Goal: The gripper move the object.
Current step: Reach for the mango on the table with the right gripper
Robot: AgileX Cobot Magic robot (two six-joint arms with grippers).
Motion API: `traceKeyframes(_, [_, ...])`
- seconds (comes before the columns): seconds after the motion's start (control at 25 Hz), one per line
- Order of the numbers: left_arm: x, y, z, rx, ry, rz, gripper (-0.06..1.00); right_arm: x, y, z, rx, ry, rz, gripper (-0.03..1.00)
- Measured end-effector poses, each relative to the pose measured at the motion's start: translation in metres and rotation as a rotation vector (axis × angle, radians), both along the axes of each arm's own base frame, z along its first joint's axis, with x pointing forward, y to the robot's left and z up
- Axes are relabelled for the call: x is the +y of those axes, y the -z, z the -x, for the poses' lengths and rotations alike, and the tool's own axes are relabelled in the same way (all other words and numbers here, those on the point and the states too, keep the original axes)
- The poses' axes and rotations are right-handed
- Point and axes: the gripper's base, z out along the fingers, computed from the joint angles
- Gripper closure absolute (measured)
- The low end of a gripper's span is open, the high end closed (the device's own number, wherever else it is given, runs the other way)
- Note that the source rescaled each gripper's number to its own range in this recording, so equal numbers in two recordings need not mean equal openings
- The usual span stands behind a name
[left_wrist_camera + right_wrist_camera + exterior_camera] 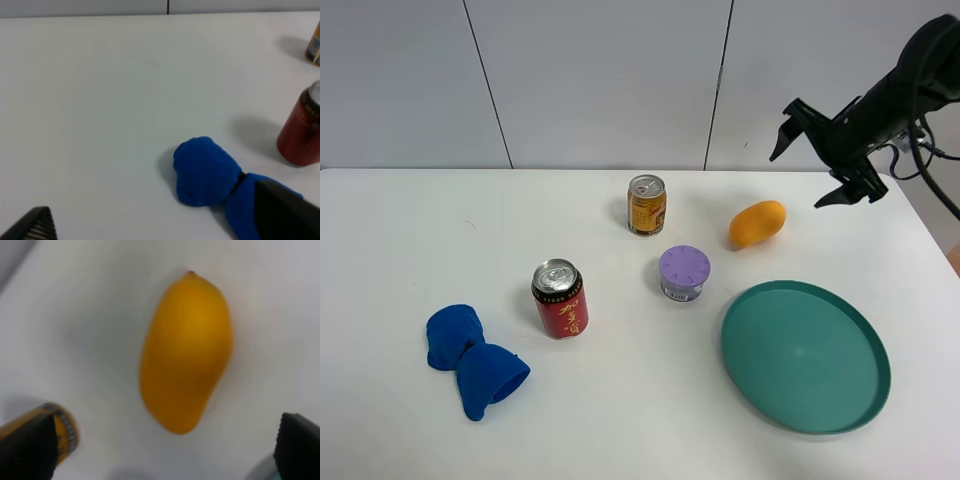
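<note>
The desk [410,230] is plain white and matte, and a pale grey panelled wall with thin dark seams stands behind its far edge. A teal plate [850,400] lies by the near right corner. A blue cloth [470,358] is bunched toward the near left corner, with a red can [560,299] upright just beside it. A gold can [647,205] stands near the middle of the far edge, and a purple-lidded jar [684,272] stands nearer the middle of the desk.

The right fingers [785,130] hang in the air over the far right corner, spread wide, holding and touching nothing. The mango [757,223] lies on its side between the gold can and that corner, below the fingers and clear of them.

The left fingers [282,210] are spread too, empty, with the blue cloth [205,170] below them.
</note>
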Motion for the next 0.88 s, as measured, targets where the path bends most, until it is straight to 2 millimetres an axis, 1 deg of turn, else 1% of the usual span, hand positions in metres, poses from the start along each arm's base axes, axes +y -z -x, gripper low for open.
traceKeyframes(0.08, [0.000,0.000,0.000,0.000,0.000,0.000,-0.06,0.000,0.018,-0.005,0.038,0.002,0.001,0.17])
traceKeyframes(0.12, [0.000,0.000,0.000,0.000,0.000,0.000,-0.06,0.000,0.024,-0.007,0.045,0.004,0.003,0.17])
traceKeyframes(0.16, [0.000,0.000,0.000,0.000,0.000,0.000,-0.06,0.000,0.024,-0.007,0.045,0.004,0.003,0.17])
traceKeyframes(0.24, [0.000,0.000,0.000,0.000,0.000,0.000,-0.06,0.000,0.040,-0.012,0.059,0.014,0.000,0.17])
traceKeyframes(0.4, [0.000,0.000,0.000,0.000,0.000,0.000,-0.06,0.001,0.051,-0.017,0.049,0.024,0.003,0.17])
traceKeyframes(0.56, [0.000,0.000,0.000,0.000,0.000,0.000,-0.06,0.010,0.063,-0.022,0.032,0.026,-0.005,0.17])
traceKeyframes(0.72, [0.000,0.000,0.000,0.000,0.000,0.000,-0.06,0.025,0.084,-0.024,0.067,-0.001,-0.014,0.17])
traceKeyframes(0.88, [0.000,0.000,0.000,0.000,0.000,0.000,-0.06,0.035,0.096,-0.025,0.070,-0.018,-0.008,0.17])
